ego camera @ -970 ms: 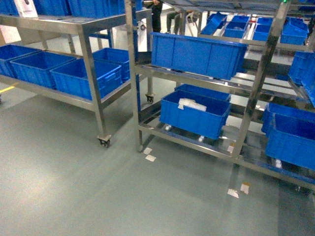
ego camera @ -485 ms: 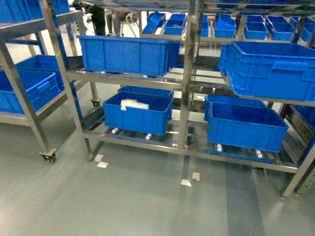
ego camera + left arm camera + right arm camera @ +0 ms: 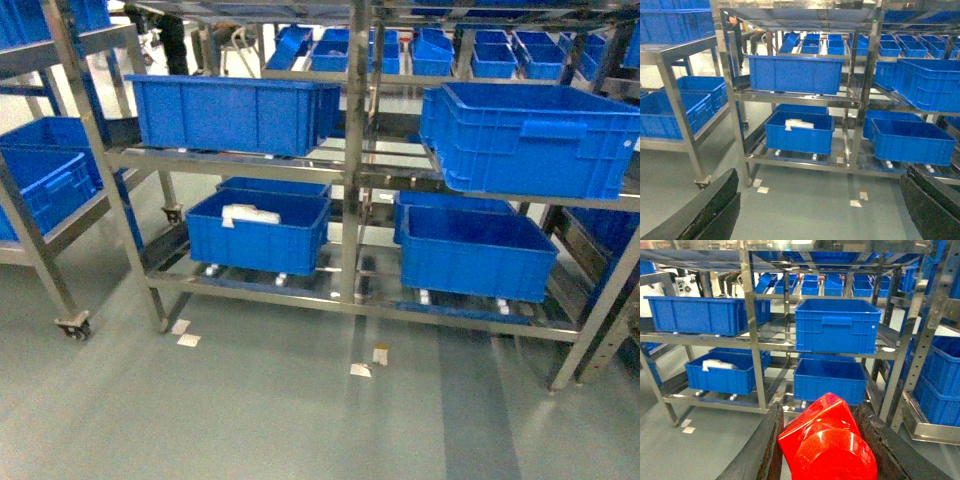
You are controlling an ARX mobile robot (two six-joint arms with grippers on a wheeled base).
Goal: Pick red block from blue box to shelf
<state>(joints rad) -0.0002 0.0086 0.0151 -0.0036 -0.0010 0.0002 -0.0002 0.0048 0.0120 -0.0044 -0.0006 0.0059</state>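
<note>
The red block is sitting wedged between the two dark fingers of the right gripper, clamped and touching both. The left gripper is hanging spread wide, holding nothing. The shelf is standing ahead, carrying bright blue crates.

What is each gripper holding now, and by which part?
The right gripper holds the red block, clamped by its two sides. The left gripper is open and holds nothing.
</note>
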